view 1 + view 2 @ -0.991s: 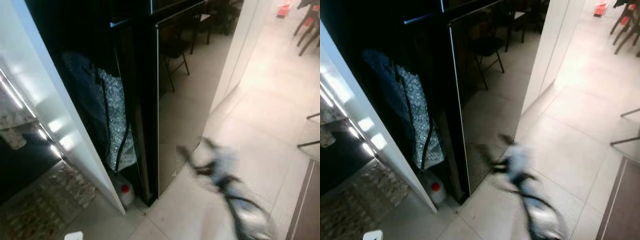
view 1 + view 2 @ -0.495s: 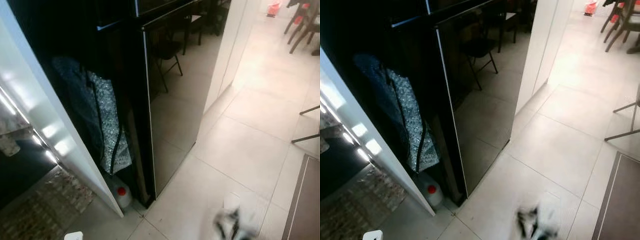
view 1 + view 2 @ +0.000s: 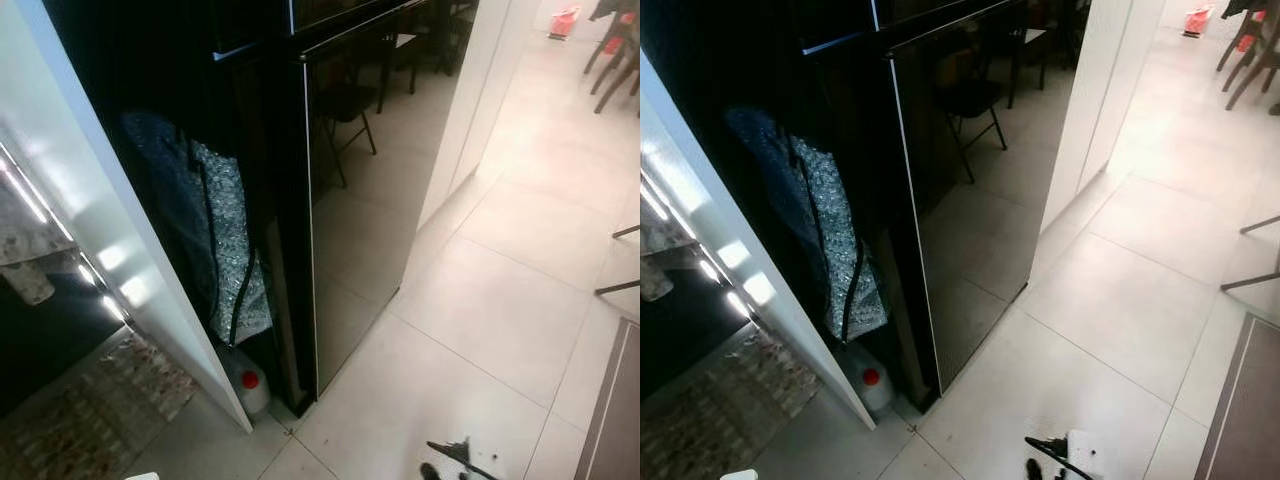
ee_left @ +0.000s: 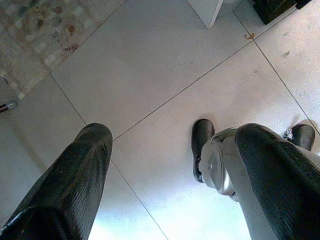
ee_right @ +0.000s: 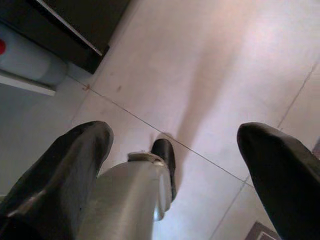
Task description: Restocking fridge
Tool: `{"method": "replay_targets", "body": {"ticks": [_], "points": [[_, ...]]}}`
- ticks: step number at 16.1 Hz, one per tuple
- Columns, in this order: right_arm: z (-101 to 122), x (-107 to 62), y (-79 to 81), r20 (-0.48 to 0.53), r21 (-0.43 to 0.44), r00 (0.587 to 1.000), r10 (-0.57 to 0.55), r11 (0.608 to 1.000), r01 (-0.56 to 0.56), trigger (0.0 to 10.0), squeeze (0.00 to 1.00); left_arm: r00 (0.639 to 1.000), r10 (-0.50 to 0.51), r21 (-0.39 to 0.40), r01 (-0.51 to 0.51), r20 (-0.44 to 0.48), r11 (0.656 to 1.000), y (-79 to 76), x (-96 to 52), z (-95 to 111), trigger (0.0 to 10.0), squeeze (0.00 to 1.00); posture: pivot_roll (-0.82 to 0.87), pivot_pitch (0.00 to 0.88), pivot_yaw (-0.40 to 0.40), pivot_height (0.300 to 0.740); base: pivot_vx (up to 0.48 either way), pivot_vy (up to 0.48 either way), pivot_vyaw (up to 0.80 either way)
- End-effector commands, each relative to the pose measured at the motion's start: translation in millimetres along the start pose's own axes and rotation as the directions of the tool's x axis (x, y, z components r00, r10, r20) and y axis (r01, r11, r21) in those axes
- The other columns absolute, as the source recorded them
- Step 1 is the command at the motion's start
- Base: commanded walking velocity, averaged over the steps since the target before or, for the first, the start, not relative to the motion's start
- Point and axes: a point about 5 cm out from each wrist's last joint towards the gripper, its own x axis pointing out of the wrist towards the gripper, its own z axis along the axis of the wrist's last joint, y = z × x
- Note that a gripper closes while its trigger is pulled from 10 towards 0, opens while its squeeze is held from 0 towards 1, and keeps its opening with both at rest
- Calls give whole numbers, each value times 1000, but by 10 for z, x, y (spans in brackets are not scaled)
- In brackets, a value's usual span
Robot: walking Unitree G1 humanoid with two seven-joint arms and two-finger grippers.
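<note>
Ahead stands the black fridge [image 3: 360,190], door shut, glossy and likely slippery; grip its top edge handle. Left gripper [image 4: 170,165] and right gripper [image 5: 175,165] hang empty, fingers wide.

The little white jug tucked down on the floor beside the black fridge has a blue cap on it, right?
Not quite. The white jug down on the floor beside the black fridge has a red cap, not a blue one. The right eye view shows it.
</note>
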Motion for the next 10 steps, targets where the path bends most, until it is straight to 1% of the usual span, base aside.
{"method": "replay_targets", "body": {"ticks": [1, 2, 3, 7, 8, 10], "points": [[4, -5, -44, -5, 12, 1000, -24, 1000, 24, 10000, 0, 1000, -2, 9, 2, -1, 1000, 2, -3, -10, 10000, 0, -90, 0, 34, 740, 0, 0, 0], [16, -16, -116, -1, 51, 998, -65, 997, 65, 10000, 0, 1000, -11, 5, 11, -3, 1000, -33, -3, -22, 10000, 0, -92, 0, 32, 740, 0, 0, 0], [25, -17, -130, 0, 61, 998, -70, 996, 70, 10000, 0, 1000, -13, 10, 13, -4, 1000, -43, -3, -26, 10000, 0, -95, 0, 25, 740, 0, 0, 0], [12, -28, -161, -9, 45, 998, -70, 997, 70, 10000, 0, 1000, -5, -2, 5, -5, 1000, -51, -6, -41, 10000, 0, -106, 0, 14, 740, 0, 0, -672], [10, -27, -155, -8, 44, 997, -72, 996, 72, 10000, 0, 1000, -3, 17, 3, -8, 1000, -47, -6, -42, 10000, 0, -113, 0, 17, 740, 0, 0, -688], [11, -23, -142, -9, 34, 998, -68, 997, 68, 10000, 0, 1000, -6, 19, 6, -9, 1000, -50, -6, -43, 10000, 0, -117, 0, 18, 740, 0, 0, -688]]}}
